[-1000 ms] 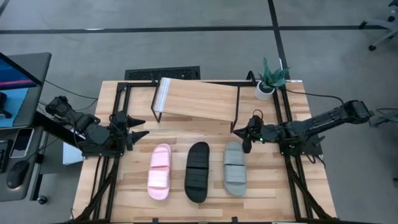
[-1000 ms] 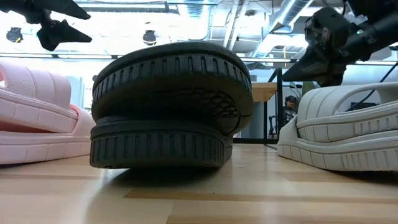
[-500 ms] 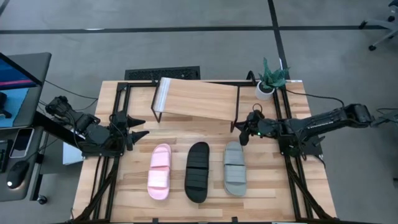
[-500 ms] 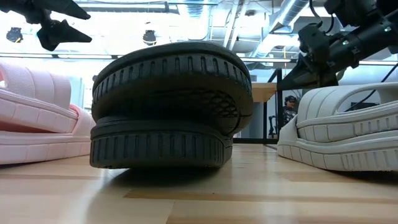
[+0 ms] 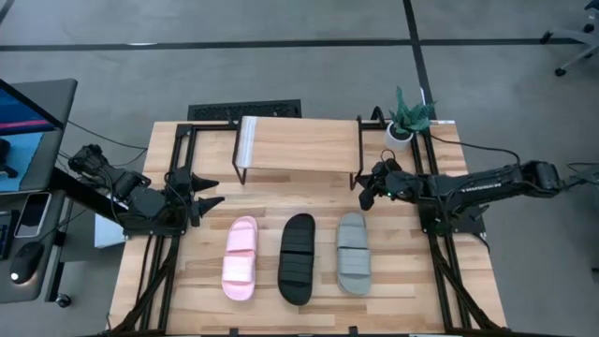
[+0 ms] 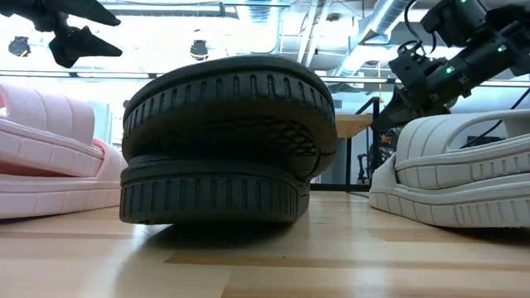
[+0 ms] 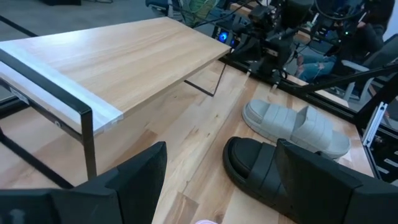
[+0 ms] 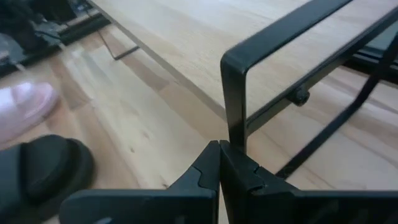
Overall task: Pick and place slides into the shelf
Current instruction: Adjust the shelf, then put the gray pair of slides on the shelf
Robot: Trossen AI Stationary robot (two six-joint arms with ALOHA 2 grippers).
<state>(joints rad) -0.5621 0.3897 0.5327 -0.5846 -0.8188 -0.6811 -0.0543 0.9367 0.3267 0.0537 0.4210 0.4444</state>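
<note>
Right gripper, fingers together, sits at the shelf's right leg, nr table's far side. Left gripper waits at left, fingers apart. Nothing under shelf; pink, black & grey slides lie in a row in front of it.

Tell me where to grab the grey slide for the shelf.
Grip the grey slide across its ribbed strap, coming from above: it lies sole-down, strap arched clear of the footbed, and the right gripper hangs nearest, by the shelf leg.
</note>
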